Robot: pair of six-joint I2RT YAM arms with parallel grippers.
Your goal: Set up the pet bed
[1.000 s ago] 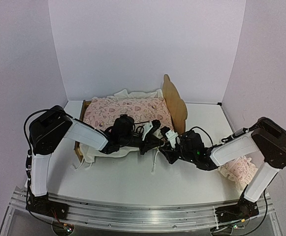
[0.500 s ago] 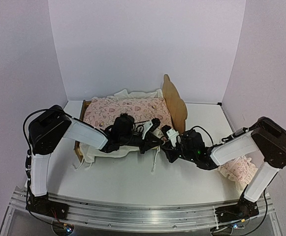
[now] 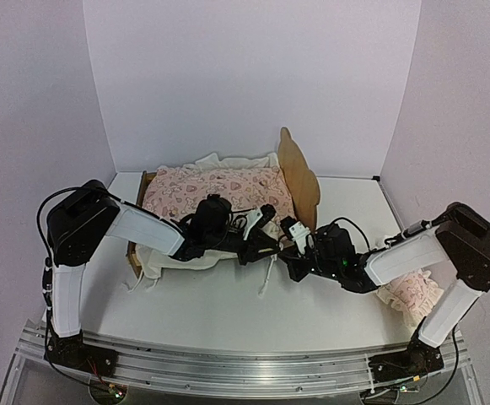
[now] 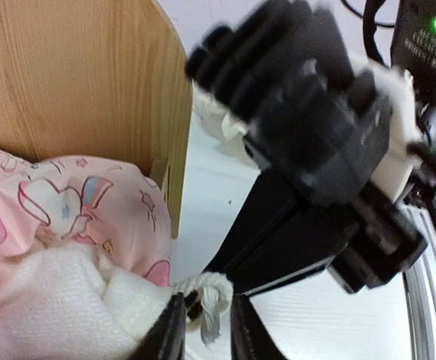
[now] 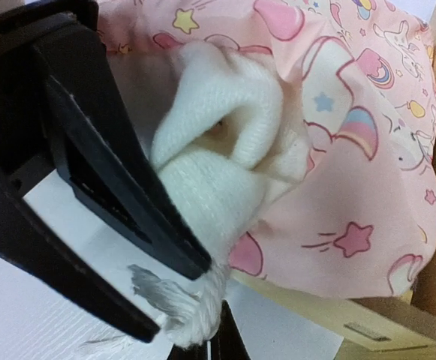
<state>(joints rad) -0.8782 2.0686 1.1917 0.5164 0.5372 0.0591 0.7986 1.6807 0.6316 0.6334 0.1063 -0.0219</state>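
Right claw (image 5: 206,346) is clamped on the tassel (image 5: 191,313) of the white blanket (image 5: 218,150) at the pet bed's (image 5: 330,311) near edge, with the headboard (image 3: 299,173) just beyond. Left claw (image 4: 202,334) faces it closely, jaws narrowly parted around the same tassel. Bare bench (image 3: 228,312) lies open nearer than both.

The left arm (image 3: 148,229) and right arm (image 3: 401,257) are stretched toward mid-frame. The left gripper (image 4: 202,334) is slightly parted and the right gripper (image 5: 210,349) pinched closed.
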